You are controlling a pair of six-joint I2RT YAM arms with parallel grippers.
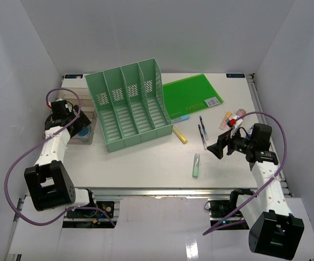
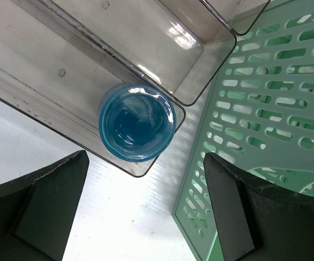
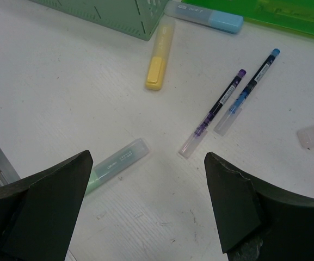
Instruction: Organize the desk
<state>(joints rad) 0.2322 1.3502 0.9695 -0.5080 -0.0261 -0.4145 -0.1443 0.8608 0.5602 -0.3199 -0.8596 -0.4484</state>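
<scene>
The white desk (image 1: 146, 163) holds loose stationery on its right half. My right gripper (image 1: 217, 145) is open and empty above the desk (image 3: 64, 81). In the right wrist view the gripper (image 3: 148, 212) hovers between a mint-green highlighter (image 3: 116, 165) and a purple pen (image 3: 214, 111), with a blue pen (image 3: 249, 89) beside that. A yellow highlighter (image 3: 159, 54) and a blue highlighter (image 3: 205, 15) lie farther off. My left gripper (image 1: 83, 120) is open and empty over a clear tray (image 2: 48, 92) that holds a round blue container (image 2: 136, 121).
A mint-green four-slot file rack (image 1: 129, 106) stands at the back left, right beside the left gripper (image 2: 146, 217) and the tray. A green folder (image 1: 192, 95) lies behind the pens. Pink and orange markers (image 1: 233, 117) lie near the right rail.
</scene>
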